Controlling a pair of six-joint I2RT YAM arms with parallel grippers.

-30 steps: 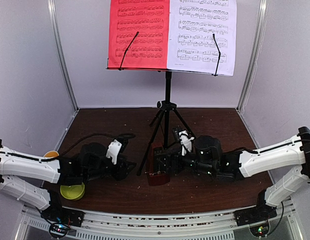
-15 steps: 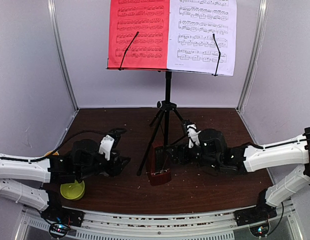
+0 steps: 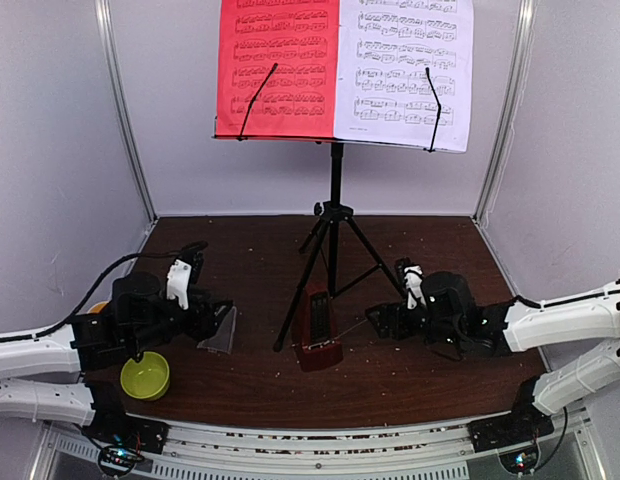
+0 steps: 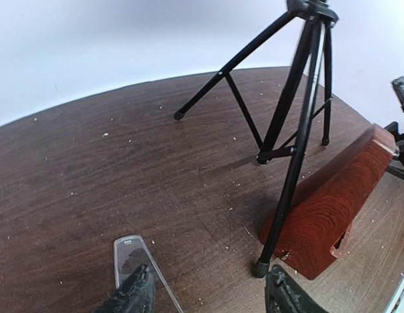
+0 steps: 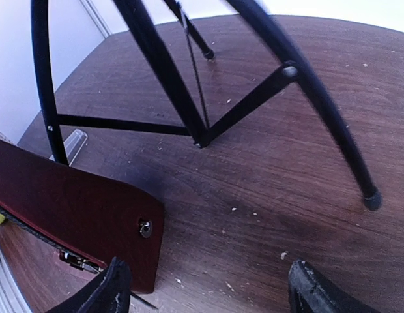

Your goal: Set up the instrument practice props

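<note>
The black tripod music stand (image 3: pixel 335 215) stands at mid-table, with the red sheet (image 3: pixel 278 68) and the white sheet (image 3: pixel 405 70) on its desk. The dark-red metronome (image 3: pixel 318 330) stands uncovered at the tripod's front foot; it also shows in the left wrist view (image 4: pixel 332 208) and the right wrist view (image 5: pixel 72 202). Its clear cover (image 3: pixel 220 330) lies on the table left of it. My left gripper (image 3: pixel 202 318) is open, and its left fingertip (image 4: pixel 130 293) overlaps the cover (image 4: pixel 133 257). My right gripper (image 3: pixel 382 320) is open and empty, to the right of the metronome.
A lime-green bowl (image 3: pixel 145 375) sits at front left under my left arm. A mug's orange inside (image 3: pixel 98 308) peeks out behind that arm. Tripod legs (image 5: pixel 189 98) spread between the grippers. White walls enclose the table on three sides.
Both grippers have drawn back from the metronome. The left moved left without the clear cover, which lies on the table. The right moved right, letting go of the metronome.
</note>
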